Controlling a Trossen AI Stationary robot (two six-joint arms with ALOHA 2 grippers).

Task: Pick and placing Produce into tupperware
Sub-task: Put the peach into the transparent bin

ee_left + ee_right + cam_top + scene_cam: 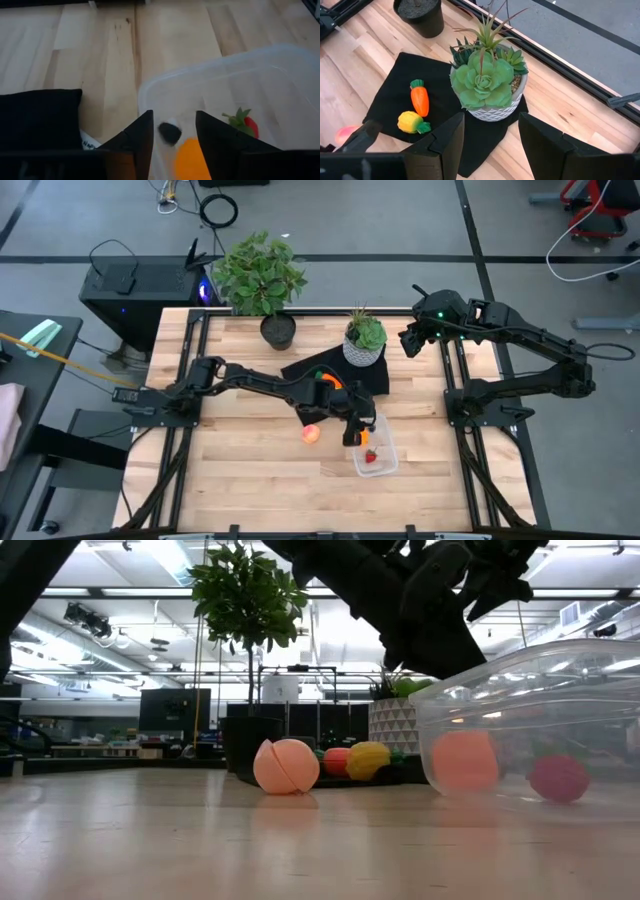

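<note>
While the left gripper point(357, 430) hovers over the far left end of the clear, round-cornered plastic tupperware point(387, 463), its fingers stand parted and empty with a small orange ball point(191, 159) below them, in the tub. The pads are not pressing it; in the level view the ball looks to be sitting inside on the floor of the tub. A tiny red strawberry with a green cap point(371, 456) already lies in there, near the ball but apart from it.

The pinkish-red ball point(311, 434) rests on the bare wooden table point(240, 470) just beside the left arm. The orange carrot with a green top point(419, 99) and the yellow piece point(411, 122) lie side by side on the black square mat point(395, 75), near the white patterned pot of succulents point(492, 95). The right gripper point(487, 135) waits part open and empty to the right of that pot.

My worry: the tub is light, so a finger catching its rim on withdrawal could drag or tip it, spilling the pieces inside. The loose ball could also be nudged rolling by the arm's sweep.
</note>
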